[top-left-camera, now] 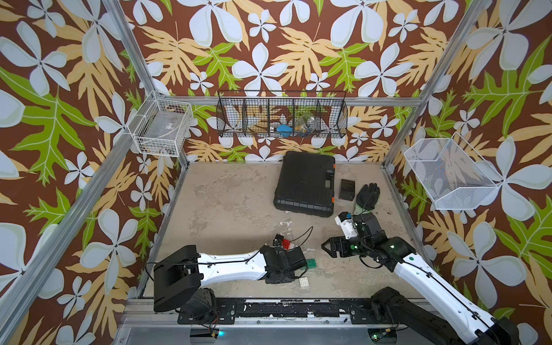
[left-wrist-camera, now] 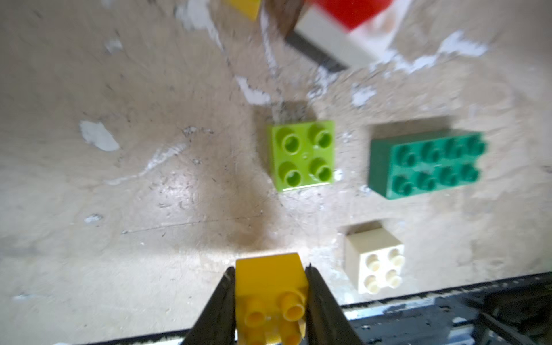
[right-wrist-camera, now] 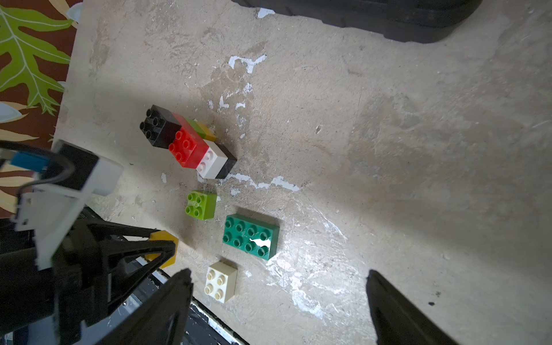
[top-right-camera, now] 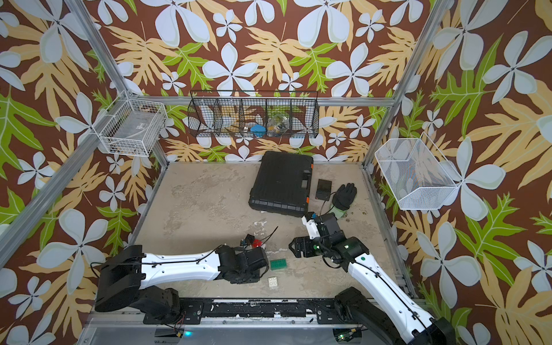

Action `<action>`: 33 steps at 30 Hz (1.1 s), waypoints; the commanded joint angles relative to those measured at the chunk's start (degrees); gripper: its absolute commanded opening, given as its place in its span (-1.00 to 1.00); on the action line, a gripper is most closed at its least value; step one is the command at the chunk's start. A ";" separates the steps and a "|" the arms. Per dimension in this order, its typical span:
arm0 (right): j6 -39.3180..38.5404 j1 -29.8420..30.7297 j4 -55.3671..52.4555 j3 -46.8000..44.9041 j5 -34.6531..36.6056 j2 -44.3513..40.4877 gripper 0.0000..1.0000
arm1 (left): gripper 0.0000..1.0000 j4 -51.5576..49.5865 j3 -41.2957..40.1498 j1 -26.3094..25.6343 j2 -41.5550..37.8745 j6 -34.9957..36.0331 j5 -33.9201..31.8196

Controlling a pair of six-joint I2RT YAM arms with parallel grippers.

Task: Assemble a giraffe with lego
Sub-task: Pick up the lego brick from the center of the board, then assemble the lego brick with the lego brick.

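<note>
My left gripper point(left-wrist-camera: 270, 286) is shut on a yellow square lego brick point(left-wrist-camera: 270, 277), studs toward the camera, just above the table near its front edge; the same brick point(right-wrist-camera: 167, 239) shows in the right wrist view. Loose on the table lie a lime green square point(right-wrist-camera: 201, 204), a long dark green brick point(right-wrist-camera: 251, 236) point(top-left-camera: 307, 264) and a white square point(right-wrist-camera: 221, 280) point(top-left-camera: 304, 281). The giraffe stands as a short joined group point(right-wrist-camera: 188, 143) of black, red, white, lime and yellow bricks lying behind them. My right gripper point(right-wrist-camera: 279, 273) hovers open and empty to their right.
A black case point(top-left-camera: 304, 182), a small black box point(top-left-camera: 346, 189) and a black glove point(top-left-camera: 367, 195) lie at the back right. Wire baskets hang on the walls. The black front rail point(top-left-camera: 268, 307) runs just in front of the left gripper.
</note>
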 commanded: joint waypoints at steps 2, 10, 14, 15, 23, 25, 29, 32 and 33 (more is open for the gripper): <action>-1.95 -0.08 -0.21 1.83 -1.68 1.37 0.86 | -0.63 -12.72 9.08 4.46 -1.71 9.51 -7.26; -1.56 0.29 0.41 2.58 -2.47 2.61 0.84 | -0.61 -15.53 20.84 20.05 1.39 32.98 -3.63; -0.22 1.87 1.65 3.78 -1.02 4.50 0.84 | -0.61 -13.52 22.98 23.51 4.89 40.94 -0.36; 0.29 2.23 2.12 3.91 -0.55 5.14 0.84 | -0.61 -13.40 23.63 23.83 5.91 42.25 0.04; 1.99 2.74 3.27 5.01 0.91 8.55 0.83 | -0.60 -12.43 24.53 23.93 9.94 47.04 3.67; 2.35 2.74 3.77 4.99 0.92 8.86 0.83 | -0.60 -12.77 24.47 23.93 10.26 47.60 3.71; 2.35 2.74 4.32 5.44 0.65 10.24 0.83 | -0.60 -12.94 23.64 23.93 10.27 48.17 4.49; 2.24 2.74 5.02 5.63 0.56 10.89 0.83 | -0.59 -12.86 22.57 23.93 10.33 48.61 4.99; 2.11 2.74 5.19 5.63 0.59 11.07 0.83 | -0.59 -12.93 22.37 23.93 10.48 48.77 4.99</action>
